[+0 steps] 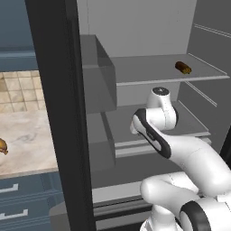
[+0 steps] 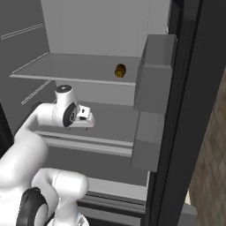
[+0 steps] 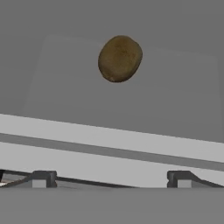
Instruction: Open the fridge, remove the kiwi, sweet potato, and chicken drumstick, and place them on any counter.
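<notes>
The fridge (image 1: 56, 113) stands open, showing its grey shelves. In the hand view the kiwi (image 3: 120, 58), a round olive-brown ball, lies on a grey shelf ahead of and below my gripper (image 3: 111, 179). The gripper's two fingertips are wide apart with nothing between them. From the right base view, the gripper (image 2: 87, 118) reaches in over the middle shelf. The sweet potato (image 1: 182, 67), dark brown and oblong, rests on the upper shelf (image 2: 66, 70) toward the right; it also shows as the sweet potato (image 2: 120, 70). The golden chicken drumstick (image 1: 2, 146) lies on the counter (image 1: 27, 131) at the far left.
The open black door edge (image 1: 67, 135) carries grey door bins (image 1: 97, 76) beside the shelves. On the other side, door bins (image 2: 154, 75) hang close to the right of the arm. Blue-grey drawers (image 1: 18, 203) sit under the counter.
</notes>
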